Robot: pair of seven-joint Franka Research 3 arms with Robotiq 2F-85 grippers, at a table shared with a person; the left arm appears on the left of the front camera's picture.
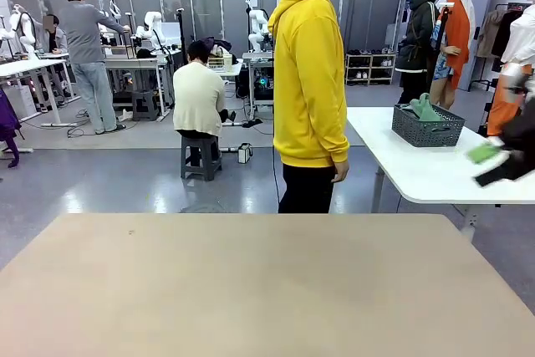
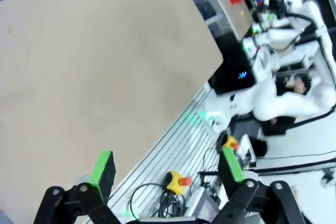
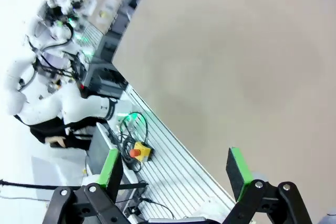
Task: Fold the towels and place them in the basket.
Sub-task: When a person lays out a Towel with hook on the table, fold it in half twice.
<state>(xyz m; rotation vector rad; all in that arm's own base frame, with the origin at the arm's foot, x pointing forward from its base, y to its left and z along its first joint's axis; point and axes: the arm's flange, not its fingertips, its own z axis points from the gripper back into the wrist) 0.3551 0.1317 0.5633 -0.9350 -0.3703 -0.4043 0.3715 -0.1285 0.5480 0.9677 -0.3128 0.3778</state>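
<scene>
Grey basket, green towel inside, sits at two o'clock on another table. Your left gripper and right gripper hang released; you need towels brought first.

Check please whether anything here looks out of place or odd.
Yes. The basket stands on the white side table, not on the beige table before the robot. A green towel sticks up from it, bunched rather than folded flat.
</scene>
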